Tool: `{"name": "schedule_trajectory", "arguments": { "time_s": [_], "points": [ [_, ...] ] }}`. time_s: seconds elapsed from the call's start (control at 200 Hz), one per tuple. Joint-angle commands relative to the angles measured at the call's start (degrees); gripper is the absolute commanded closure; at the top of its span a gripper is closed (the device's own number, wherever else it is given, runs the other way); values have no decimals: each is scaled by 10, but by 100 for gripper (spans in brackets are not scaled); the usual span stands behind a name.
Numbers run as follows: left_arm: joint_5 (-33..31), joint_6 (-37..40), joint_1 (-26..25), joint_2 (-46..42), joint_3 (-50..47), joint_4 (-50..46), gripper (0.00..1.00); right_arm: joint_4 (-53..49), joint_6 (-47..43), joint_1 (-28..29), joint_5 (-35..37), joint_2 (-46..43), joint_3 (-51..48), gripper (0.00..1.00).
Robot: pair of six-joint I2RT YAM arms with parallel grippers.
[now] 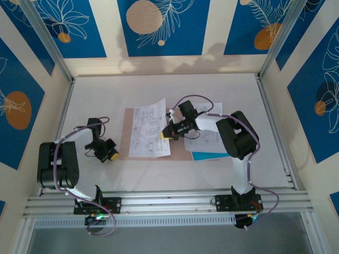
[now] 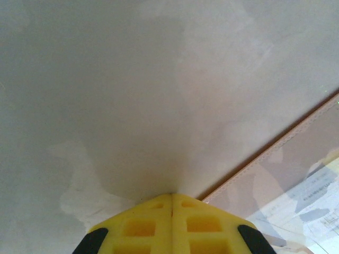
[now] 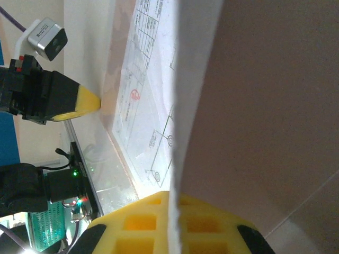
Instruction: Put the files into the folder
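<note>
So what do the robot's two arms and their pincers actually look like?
The left arm and right arm are black with chunky rounded joints, white link sections and a thin purple cable looping along each. The left pincer and right pincer have yellow fingers moulded with square recesses, black at the outer corners.

text: none legible | files (image 1: 150,130): black print, too small to read | red mark (image 3: 135,95): perhaps a stamp

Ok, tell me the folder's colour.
The folder is plain pinkish-brown tan, unmarked; it shows best in the top external view.
</note>
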Motion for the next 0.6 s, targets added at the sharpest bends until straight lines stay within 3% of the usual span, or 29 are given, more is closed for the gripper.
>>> {"name": "schedule_trajectory", "arguments": {
  "time_s": [0.0,0.595],
  "points": [
    [46,-6,-29,30,-7,44,100,29,21,6,-11,16,-8,100],
    [41,-5,-40,36,-1,39,100,83,70,31,-3,52,-1,100]
  ]
}}
